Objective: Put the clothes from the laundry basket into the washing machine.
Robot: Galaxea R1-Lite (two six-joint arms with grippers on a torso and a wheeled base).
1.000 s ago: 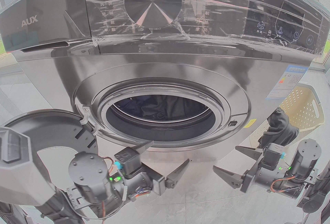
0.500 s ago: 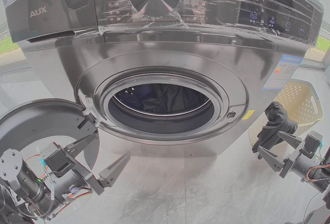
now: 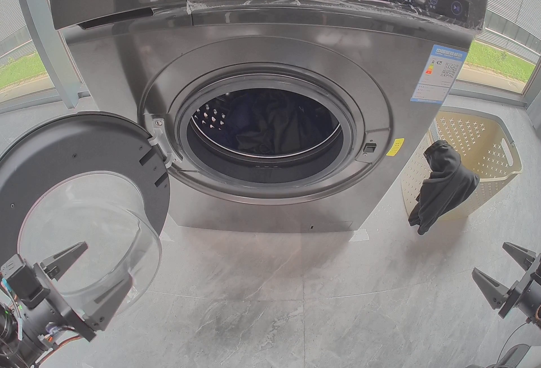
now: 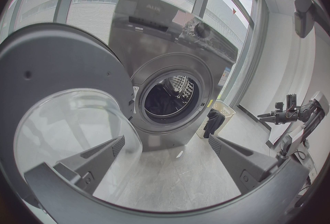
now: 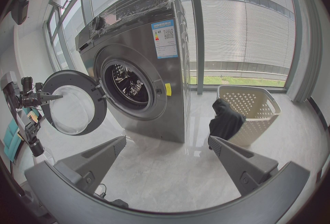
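Black cloth marks the next job: a dark garment is draped over the near rim of the beige laundry basket, which stands on the floor just beside the washing machine, on the robot's right. Part of the garment hangs down the basket's outer wall. More dark clothes already lie inside the drum, and the round door stands swung wide on the left.

The step in hand looks to be fetching that draped piece. The right pincer is the nearer one, low and apart from the basket. It would do best to come down over the rim, where the cloth bunches thickest, and bite a full fold rather than a loose edge. Then lift high enough that the hanging tail clears the basket wall before swinging to the drum mouth, and release well past the door seal.

Both pincers are spread wide and hold nothing. The left pincer hangs in front of the door's glass bowl; I cannot tell whether it touches it.
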